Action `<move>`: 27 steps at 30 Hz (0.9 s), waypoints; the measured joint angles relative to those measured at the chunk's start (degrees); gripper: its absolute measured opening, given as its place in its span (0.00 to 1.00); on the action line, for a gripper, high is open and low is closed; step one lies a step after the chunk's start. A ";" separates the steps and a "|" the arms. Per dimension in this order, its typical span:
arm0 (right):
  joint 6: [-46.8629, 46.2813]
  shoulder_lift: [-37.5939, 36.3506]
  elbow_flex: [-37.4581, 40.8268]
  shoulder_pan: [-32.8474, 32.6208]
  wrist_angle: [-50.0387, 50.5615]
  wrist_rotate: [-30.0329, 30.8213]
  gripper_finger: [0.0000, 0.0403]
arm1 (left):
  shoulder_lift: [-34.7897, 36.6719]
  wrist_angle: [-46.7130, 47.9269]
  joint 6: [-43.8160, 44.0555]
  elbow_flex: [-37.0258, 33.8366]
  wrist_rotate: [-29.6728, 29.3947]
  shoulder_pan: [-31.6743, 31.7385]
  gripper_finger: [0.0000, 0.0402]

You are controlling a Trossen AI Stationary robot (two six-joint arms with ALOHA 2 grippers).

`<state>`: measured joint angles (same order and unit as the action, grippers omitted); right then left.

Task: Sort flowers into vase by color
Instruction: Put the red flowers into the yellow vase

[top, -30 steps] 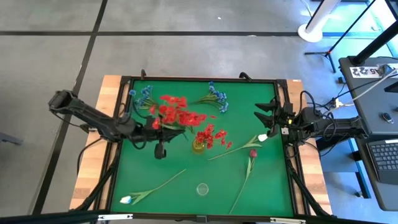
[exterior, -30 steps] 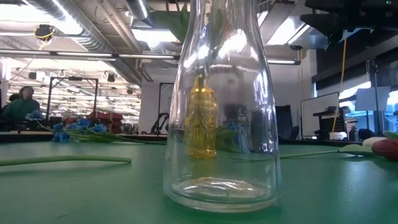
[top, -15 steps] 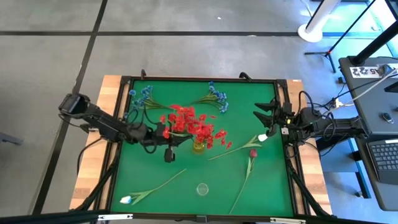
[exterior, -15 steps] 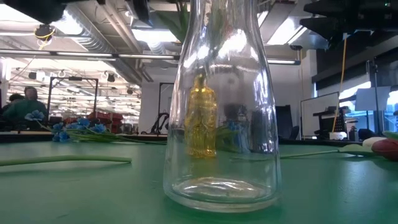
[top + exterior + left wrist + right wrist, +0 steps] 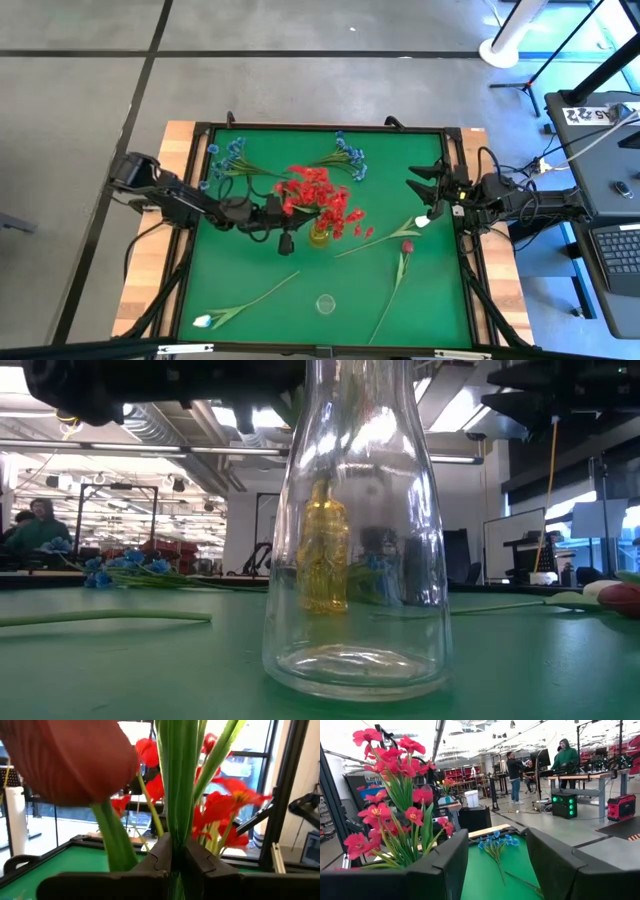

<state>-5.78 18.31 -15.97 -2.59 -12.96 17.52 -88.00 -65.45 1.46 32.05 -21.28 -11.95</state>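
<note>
Left end effector [image 5: 284, 222] gripped red spray [image 5: 318, 195] by stems, blossoms above yellow vase [image 5: 319, 236] at desk [image 5: 430, 300] centre. Right end effector [image 5: 420, 190] parked at right edge, fingers half open. Blue sprays [image 5: 345, 155] lay along far edge.

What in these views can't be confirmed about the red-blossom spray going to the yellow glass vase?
- Stem ends of the red-blossom spray: high view, blossoms cover the yellow glass vase mouth.
- Spray in low view: cut off by the top edge.
</note>
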 joint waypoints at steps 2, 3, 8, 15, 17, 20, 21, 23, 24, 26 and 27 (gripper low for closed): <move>0.02 0.00 0.00 0.00 0.06 0.00 0.49 | -0.45 0.54 0.15 0.00 0.00 0.09 0.03; 0.00 0.00 0.00 0.00 0.06 0.02 0.49 | -0.71 0.53 0.39 0.00 -0.02 0.11 0.03; 0.02 0.00 0.00 0.00 0.07 0.04 0.49 | -0.92 2.62 1.48 0.00 -0.02 0.05 0.05; 0.02 0.00 0.00 0.00 -0.07 0.04 0.49 | -0.92 3.81 1.44 0.00 -0.07 -0.99 0.18; 0.02 0.00 0.00 0.00 -0.08 0.04 0.49 | -0.92 4.50 1.44 0.00 -0.04 -1.36 0.24; 0.02 0.00 0.00 0.00 -0.12 0.04 0.49 | -0.92 4.97 1.44 0.00 -0.08 -1.85 0.32; 0.04 0.00 0.00 0.00 -0.12 0.06 0.49 | -0.92 5.32 1.44 0.00 -0.09 -1.94 0.34; 0.04 0.00 0.00 0.00 -0.12 0.51 0.49 | -0.33 6.71 1.44 0.00 -0.09 -2.27 0.39; 0.04 0.00 0.00 0.00 -0.14 0.93 0.49 | 0.15 7.20 1.46 0.00 -0.11 -2.48 0.42; 0.04 0.00 0.00 0.00 -0.16 1.37 0.49 | 1.29 8.37 1.47 0.04 -0.11 -2.73 0.46; 0.04 0.00 0.00 0.00 -0.20 1.42 0.49 | 2.11 9.60 1.48 0.04 -0.11 -2.99 0.48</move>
<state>-5.74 18.31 -15.97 -2.59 -13.17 18.94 -85.89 -55.85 2.94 32.10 -21.39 -14.94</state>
